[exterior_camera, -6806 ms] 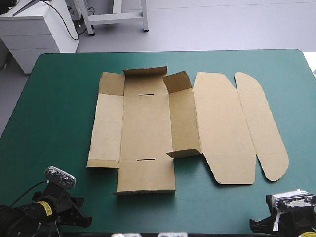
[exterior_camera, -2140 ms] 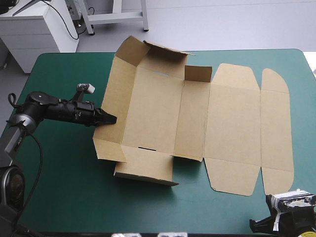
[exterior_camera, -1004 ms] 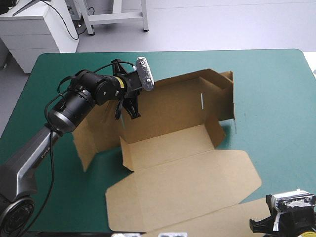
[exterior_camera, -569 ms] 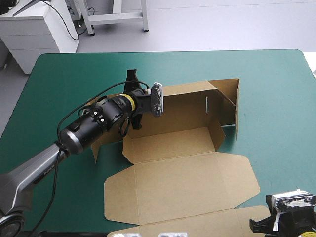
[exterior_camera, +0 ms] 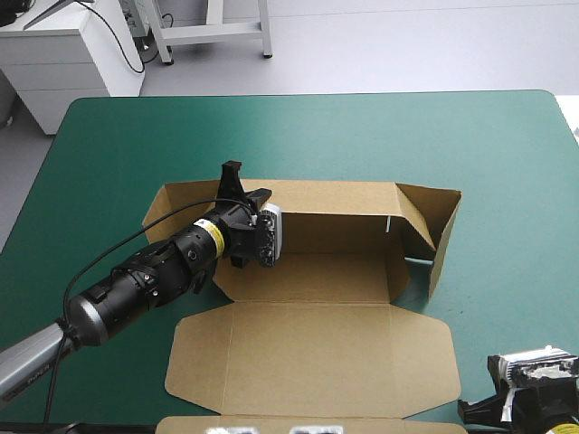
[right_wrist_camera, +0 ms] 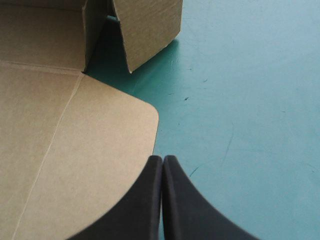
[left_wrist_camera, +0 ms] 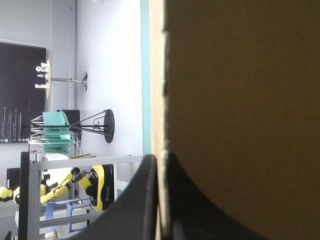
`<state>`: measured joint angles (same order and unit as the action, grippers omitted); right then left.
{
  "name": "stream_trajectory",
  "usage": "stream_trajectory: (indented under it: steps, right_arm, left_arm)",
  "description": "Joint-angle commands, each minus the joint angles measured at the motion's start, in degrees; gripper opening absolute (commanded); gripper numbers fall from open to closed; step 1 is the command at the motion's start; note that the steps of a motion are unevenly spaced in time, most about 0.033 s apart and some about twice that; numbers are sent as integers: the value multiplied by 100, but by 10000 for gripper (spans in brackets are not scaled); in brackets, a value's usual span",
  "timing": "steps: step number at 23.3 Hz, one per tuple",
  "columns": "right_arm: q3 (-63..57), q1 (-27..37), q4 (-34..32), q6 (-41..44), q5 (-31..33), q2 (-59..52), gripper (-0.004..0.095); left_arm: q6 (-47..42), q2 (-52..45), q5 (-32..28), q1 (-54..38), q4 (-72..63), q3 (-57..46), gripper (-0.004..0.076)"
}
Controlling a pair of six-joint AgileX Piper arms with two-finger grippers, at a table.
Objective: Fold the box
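Black fingers of the left hand (left_wrist_camera: 159, 159) are pressed almost together, pinching the top edge of the brown box's far wall (exterior_camera: 335, 201) near its left end. Just before, this arm reached in higher and the box (exterior_camera: 308, 271) lay skewed. Now the arm lies lower and nearer, and the far wall runs parallel to the tabletop's far edge. In the earliest picture the board lay as a flat sheet, with both arms back at the near edge.

The box sits in the middle of the tabletop (exterior_camera: 109, 136) as an open tray. Its far wall is upright, an end flap (exterior_camera: 441, 237) stands angled at the right, and the lid (exterior_camera: 308, 353) lies flat toward the near edge, which its tuck flap reaches. Bare teal-green cover lies beyond the far wall and on both sides, wider on the left, and there is none on the near side.

The right hand (right_wrist_camera: 162, 159) is at the near right corner, its fingers pressed together on nothing.

Only the left wrist view shows the board's edge caught between the fingers. The right wrist view shows the lid's rounded corner (right_wrist_camera: 135, 115) just beside the right hand's tips. The high view alone shows the whole layout.
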<state>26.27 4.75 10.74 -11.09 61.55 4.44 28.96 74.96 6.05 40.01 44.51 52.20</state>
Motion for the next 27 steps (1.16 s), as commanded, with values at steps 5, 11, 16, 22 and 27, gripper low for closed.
stream_trajectory:
  steps: [5, 11, 16, 22, 27]
  right_arm:
    - [528, -10, 462, 209, -1075, 338, -20]
    - [1403, -10, 508, 146, -1210, 2002, -18]
    - [2553, -10, 794, -104, -1183, 3394, -18]
    - [3605, -10, 888, -122, -1172, 4404, -18]
    - [4309, -10, 1363, -371, -1021, 5196, -18]
  left_arm:
    - [-93, -281, -441, 13, 165, 54, -9]
    - [-93, -289, -68, 13, 361, 43, -9]
    - [-100, -289, -158, -124, 488, 43, -9]
    - [-342, -289, -497, -466, 488, 43, -9]
    - [-395, -289, -691, -621, 602, 43, -9]
